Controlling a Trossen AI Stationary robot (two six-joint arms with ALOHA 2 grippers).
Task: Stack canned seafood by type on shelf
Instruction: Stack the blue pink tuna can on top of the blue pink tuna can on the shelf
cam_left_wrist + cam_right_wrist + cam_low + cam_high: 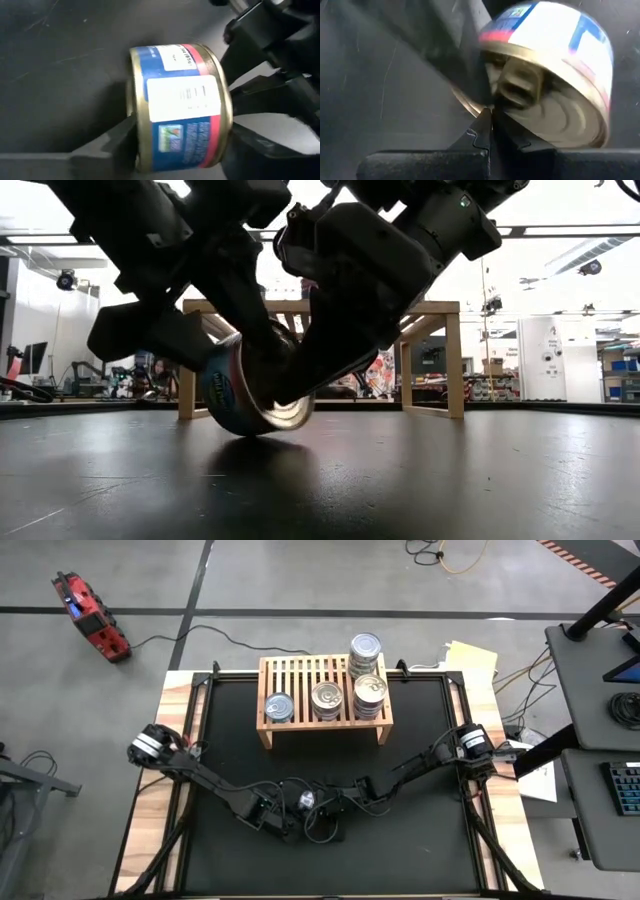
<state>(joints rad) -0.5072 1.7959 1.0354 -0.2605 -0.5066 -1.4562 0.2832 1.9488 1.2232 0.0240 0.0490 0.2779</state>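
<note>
A can of seafood (pixel 177 107) with a blue, red and white label is tipped up on the black mat near the table's front middle (pixel 307 802). My left gripper (pixel 180 137) closes around it, one finger at each flat end. My right gripper (pixel 489 120) is shut, its tips at the can's lid end, below the pull tab (pixel 520 90). The light-wood shelf (pixel 300 675) stands at the far middle. On its slatted top are one single can (pixel 279 707) (pixel 327 698) and three stacks (pixel 370 695) (pixel 365 650). My left gripper pinches the can between its two fingers, one on each flat end (pixel 134 127), slanting down from the table's left. The can is tilted, its label wall facing up, and its lower rim (pixel 255 430) rests on the mat. My right gripper's shut fingertips (pixel 482 127) touch the lower rim of the can's lid end (pixel 495 112), slanting down from the table's right.
The mat (pixel 420 750) stretches between the shelf and the grippers. The shelf's legs (pixel 455 360) stand behind the can in the low view. The two arms meet closely over the can.
</note>
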